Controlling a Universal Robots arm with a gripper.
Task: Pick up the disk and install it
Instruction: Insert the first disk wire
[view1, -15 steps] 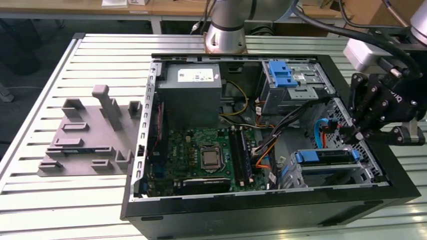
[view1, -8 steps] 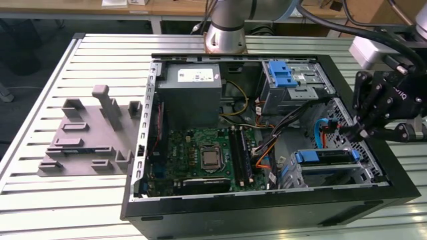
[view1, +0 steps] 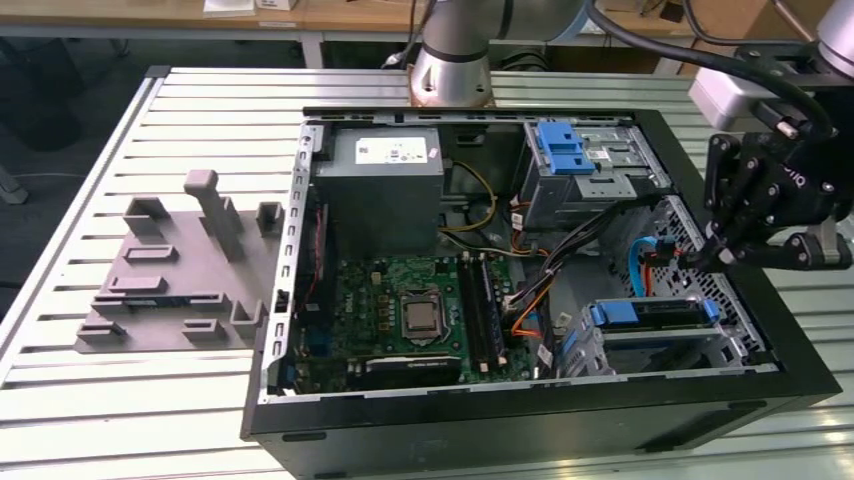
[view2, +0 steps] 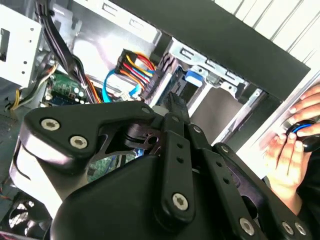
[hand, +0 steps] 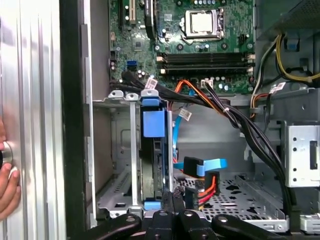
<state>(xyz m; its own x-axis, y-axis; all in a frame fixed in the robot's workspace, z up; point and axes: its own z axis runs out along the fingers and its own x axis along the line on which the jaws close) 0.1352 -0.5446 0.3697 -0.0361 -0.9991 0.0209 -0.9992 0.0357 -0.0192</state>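
- First wrist view: the disk (hand: 152, 150), blue-framed, sits edge-on in the drive cage (hand: 131, 150) just ahead of the hand (hand: 172, 197).
- The hand's fingers are drawn together, gripping nothing.
- Blue and black cables (hand: 207, 167) hang beside the disk.
- Beyond lies the motherboard (hand: 200, 35).
- On the counter (view1: 187, 400), well apart from the hand, stands a grey fixture (view1: 180, 265).
- A person's hand (view2: 290, 145) rests outside the case.

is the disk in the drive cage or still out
In. The disk sits on edge inside the metal cage, its blue carrier between the rails; the exterior view shows it seated there too.
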